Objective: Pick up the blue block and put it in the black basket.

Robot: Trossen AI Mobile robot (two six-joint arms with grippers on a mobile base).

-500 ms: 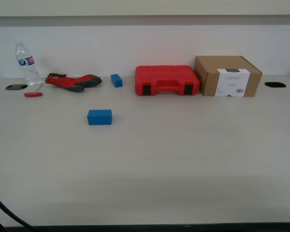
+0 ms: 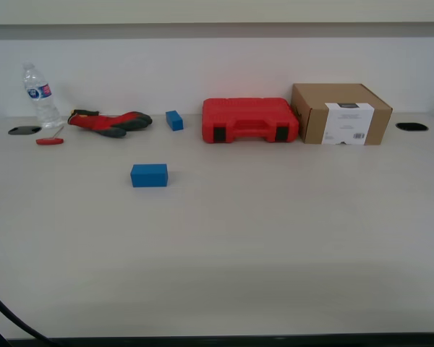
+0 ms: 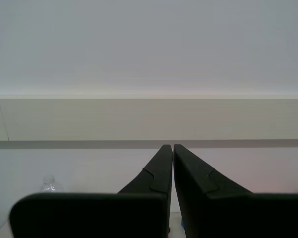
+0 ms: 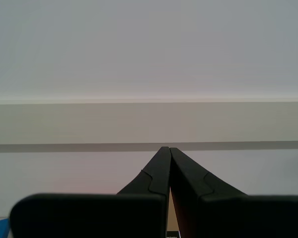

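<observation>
Block at rest on the table, toward the exterior view's left, well apart from the row at the back: bottle, glove, small cube, red case, carton. No basket shows in any view, so you must find it before you carry anything. Neither arm appears in the exterior view. My first gripper and my second gripper are each raised and aimed at the wall, jaws pressed tip to tip with nothing between them.

The step in hand, as judged, is the reach. Open the jaws before you descend, come down from above, and close across the block's shorter width. Do not confuse it with the cube by the glove.

The exterior view alone gives the table layout. The wrist views alone give the jaw state; the first also catches the bottle's cap low in the frame, which suggests that arm is nearer the block.
</observation>
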